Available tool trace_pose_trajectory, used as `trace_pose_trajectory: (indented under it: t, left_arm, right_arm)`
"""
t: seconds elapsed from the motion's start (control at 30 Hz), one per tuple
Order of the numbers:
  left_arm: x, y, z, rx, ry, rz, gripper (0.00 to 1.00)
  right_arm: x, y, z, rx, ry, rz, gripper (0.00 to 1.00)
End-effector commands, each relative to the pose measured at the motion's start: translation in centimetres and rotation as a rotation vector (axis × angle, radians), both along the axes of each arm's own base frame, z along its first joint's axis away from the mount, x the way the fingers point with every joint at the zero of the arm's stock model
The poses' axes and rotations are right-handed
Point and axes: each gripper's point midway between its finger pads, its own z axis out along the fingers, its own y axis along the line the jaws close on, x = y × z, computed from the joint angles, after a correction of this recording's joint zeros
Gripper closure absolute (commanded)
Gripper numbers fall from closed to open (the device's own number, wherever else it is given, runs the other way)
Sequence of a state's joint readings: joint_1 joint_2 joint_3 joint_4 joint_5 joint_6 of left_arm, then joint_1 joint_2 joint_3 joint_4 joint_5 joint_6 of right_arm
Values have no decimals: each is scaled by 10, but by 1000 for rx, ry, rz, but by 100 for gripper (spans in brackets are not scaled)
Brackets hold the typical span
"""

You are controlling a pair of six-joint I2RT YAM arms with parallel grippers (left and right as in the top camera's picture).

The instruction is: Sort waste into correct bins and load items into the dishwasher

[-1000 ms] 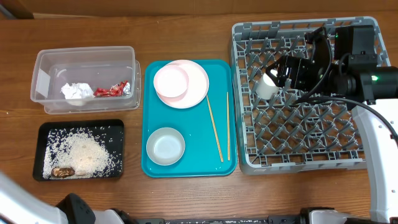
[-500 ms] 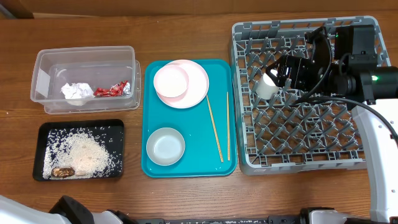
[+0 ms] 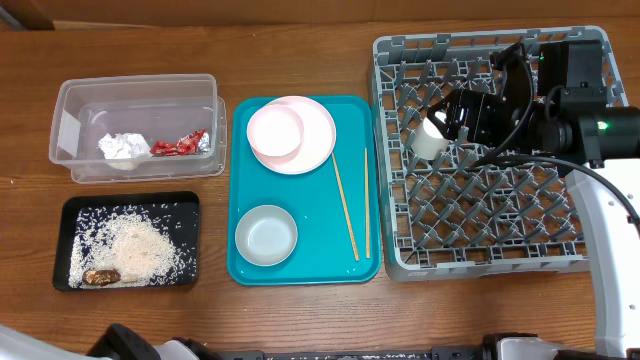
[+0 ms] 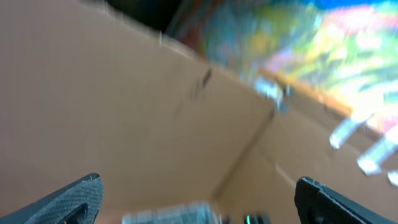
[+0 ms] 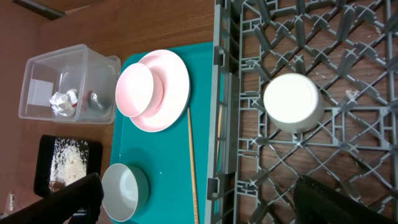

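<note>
Fingers [image 5: 336, 202] of right arm [image 3: 560, 110] wide over racked cup [image 5: 292, 102]

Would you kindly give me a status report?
Left hand open, right hand open. Cup in rack. Plate, bowls, chopsticks on tray. Nothing blocking.

Setting: robot test bench, not a real kitchen. Bare wooden table [image 3: 300, 60] carries a staged teal tray [image 3: 310, 220] and grey dish rack [image 3: 480, 220]. Robot arm [image 3: 585, 125] at the right.
</note>
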State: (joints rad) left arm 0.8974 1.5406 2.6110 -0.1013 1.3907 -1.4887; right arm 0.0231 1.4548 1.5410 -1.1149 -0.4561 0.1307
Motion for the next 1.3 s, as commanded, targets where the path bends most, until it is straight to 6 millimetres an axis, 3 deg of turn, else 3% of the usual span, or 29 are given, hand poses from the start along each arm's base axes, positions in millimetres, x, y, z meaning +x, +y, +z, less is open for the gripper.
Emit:
trace_pose_trajectory:
  t: [0.0,0.13,0.27,0.37,0.4,0.53,0.67,0.8,0.93,1.13,1.27]
  left_arm:
    - [-10,25,55,-150,-277,216,0]
    - [-10,64,77,-201,-439,384,0]
    - [7,92,71,-155,-450,454,0]
    - [28,132,65,-206,-452,516,0]
    - [31,137,66,-197,-471,517,0]
    - [27,122,79,-11,-630,445,0]
    - [11,94,87,134,-736,409,0]
    - [6,66,80,304,-736,396,0]
    - [10,56,70,403,-679,418,0]
    - [-8,23,75,289,-640,342,0]
    - [13,46,67,100,-522,419,0]
  right_arm:
    - [-2,2,15,5,-46,7,0]
    - [-2,2,15,5,-46,7,0]
    - [-2,2,15,5,-46,7,0]
    - [-2,2,15,5,-46,7,0]
    - [-2,2,15,5,-46,7,0]
    - [-2,2,15,5,-46,7,0]
    - [-2,2,15,5,-46,7,0]
    - [-2,2,15,5,-46,7,0]
    - [-2,2,15,5,-46,7,0]
    - [-2,2,15,5,-46,7,0]
    - [-2,2,15,5,-46,7,0]
